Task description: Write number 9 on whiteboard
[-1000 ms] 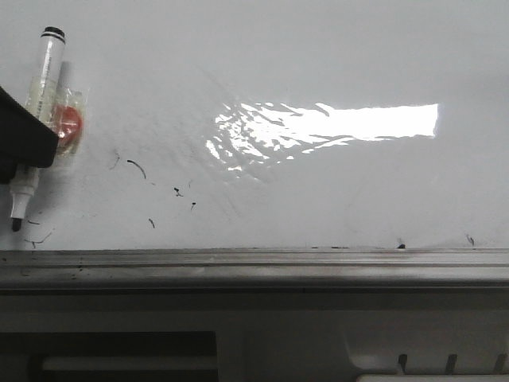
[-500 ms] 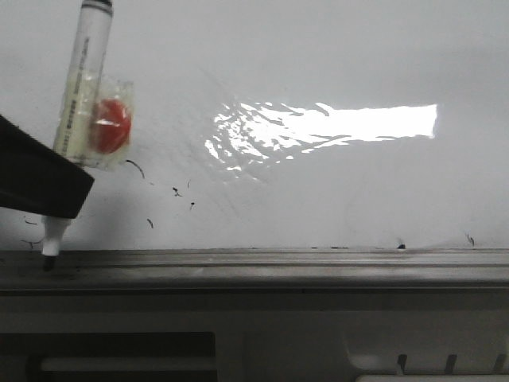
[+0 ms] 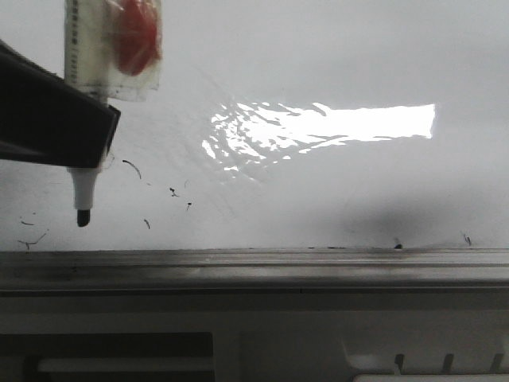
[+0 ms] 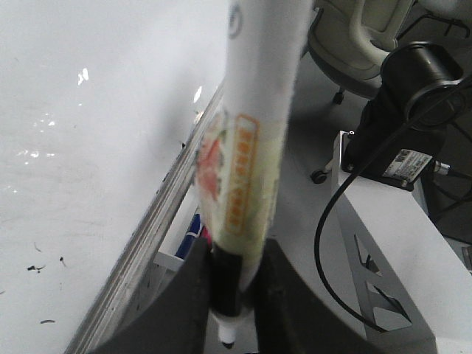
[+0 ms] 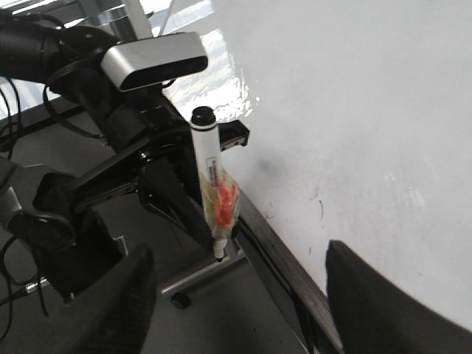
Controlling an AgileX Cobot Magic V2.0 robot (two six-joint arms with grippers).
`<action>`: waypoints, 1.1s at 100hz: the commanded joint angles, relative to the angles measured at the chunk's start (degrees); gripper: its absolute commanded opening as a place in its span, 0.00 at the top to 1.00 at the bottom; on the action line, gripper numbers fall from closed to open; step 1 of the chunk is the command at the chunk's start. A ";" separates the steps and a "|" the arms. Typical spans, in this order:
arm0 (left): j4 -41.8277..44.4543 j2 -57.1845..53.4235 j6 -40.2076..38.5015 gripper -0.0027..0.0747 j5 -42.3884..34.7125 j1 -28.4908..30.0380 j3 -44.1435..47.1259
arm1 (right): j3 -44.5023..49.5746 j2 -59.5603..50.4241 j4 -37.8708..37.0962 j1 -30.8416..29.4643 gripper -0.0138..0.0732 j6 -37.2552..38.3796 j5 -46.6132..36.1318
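The whiteboard (image 3: 342, 64) fills the front view, with a bright glare patch (image 3: 318, 127) and a grey rail (image 3: 254, 259) along its near edge. Only small black flecks (image 3: 173, 191) show on it; no number 9 is visible. My left gripper (image 3: 79, 131) is shut on a white marker (image 3: 83, 187) with a red-and-clear label, tip down just above the rail. In the left wrist view the marker (image 4: 247, 147) stands between the black fingers (image 4: 188, 295). My right gripper (image 5: 243, 310) is open and empty, off the board's edge, looking at the marker (image 5: 210, 177).
Below the rail lies the robot's white base (image 3: 398, 350). The left wrist view shows the black base of the right arm on the robot's white body (image 4: 413, 96), a cable (image 4: 328, 243) and an office chair (image 4: 354, 37). The left arm with its silver camera (image 5: 151, 59) stands beside the board.
My left gripper has carried the marker up and to the right. The tip went down to the rail half a second ago and now hangs above it, over the board.
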 commanded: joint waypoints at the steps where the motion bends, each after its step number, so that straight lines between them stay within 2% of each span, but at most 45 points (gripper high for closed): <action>1: -4.14 -0.57 0.33 0.99 2.29 -0.14 -1.39 | -2.84 3.39 4.22 5.05 0.35 -3.49 -3.73; 23: -4.14 -0.57 0.33 0.99 3.42 -0.14 -1.39 | -7.91 12.98 4.22 24.07 0.35 -5.29 -22.30; 35: -4.14 -0.57 0.33 0.99 3.94 -0.14 -1.39 | -10.06 18.29 4.22 30.86 0.35 -5.42 -30.91; 46: -4.14 -0.57 0.33 0.99 5.04 -0.14 -1.39 | -11.43 22.27 4.22 32.65 0.35 -5.42 -34.99; 67: -4.14 -0.57 0.33 0.99 6.57 -0.14 -1.39 | -13.48 25.65 5.99 32.65 0.36 -5.42 -33.24; 72: -4.14 -0.57 0.33 0.99 6.57 -0.14 -1.39 | -13.61 26.04 6.13 32.65 0.40 -5.42 -32.87; 76: -4.14 -0.57 0.33 0.99 6.71 -0.14 -1.39 | -13.61 26.17 6.41 32.65 0.48 -5.42 -32.76; 92: -4.14 -0.57 0.33 0.99 7.54 -0.14 -1.39 | -13.50 26.28 6.41 32.65 0.93 -5.42 -30.79; 104: -4.93 -0.68 0.23 0.98 7.58 -0.14 -1.39 | -13.50 26.28 6.46 32.65 0.91 -5.42 -29.43; 110: -5.21 -0.99 0.07 0.92 7.69 -0.14 -1.39 | -13.50 26.07 5.88 32.65 0.91 -5.42 -29.39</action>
